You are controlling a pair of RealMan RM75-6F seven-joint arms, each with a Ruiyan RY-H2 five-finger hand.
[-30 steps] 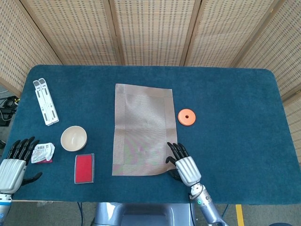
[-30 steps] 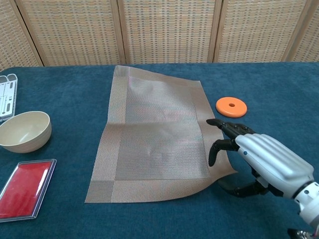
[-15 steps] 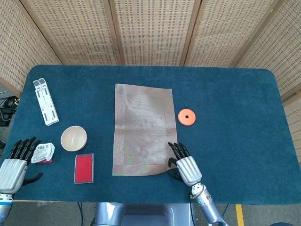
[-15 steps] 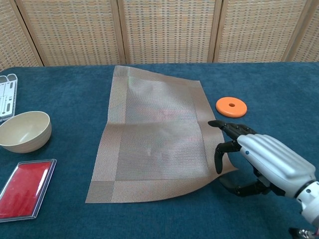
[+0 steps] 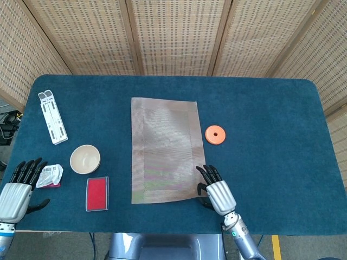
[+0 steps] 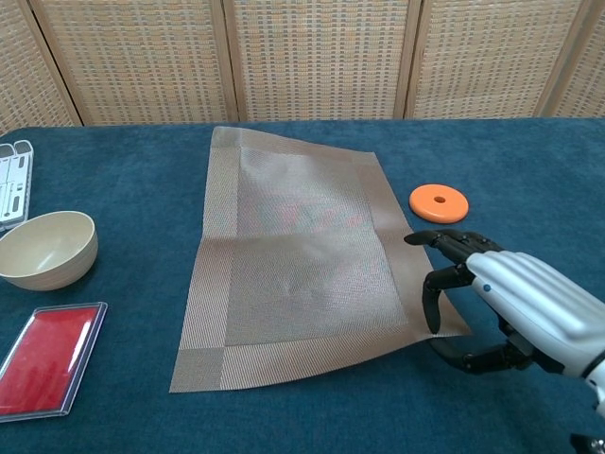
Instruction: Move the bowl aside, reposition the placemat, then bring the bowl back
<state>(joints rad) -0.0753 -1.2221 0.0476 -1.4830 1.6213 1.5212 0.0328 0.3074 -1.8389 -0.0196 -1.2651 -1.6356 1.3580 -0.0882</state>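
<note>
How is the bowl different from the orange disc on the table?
The bowl is cream and deep with an open hollow; the orange disc is flat with a small hole in its middle. The bowl sits left of the placemat, the disc to its right. The bowl looks larger. Both are round and rest on the blue table, untouched.

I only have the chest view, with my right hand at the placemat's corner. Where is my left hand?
Observer: The left hand is at the table's near left edge, fingers apart, holding nothing.
Operator: Anything close to it?
Observer: A crumpled white packet lies by its fingertips, between the hand and the bowl.
Operator: Does the mat look straight from above?
Observer: Yes, the placemat lies nearly square to the table, with your right hand at its near right corner.
</note>
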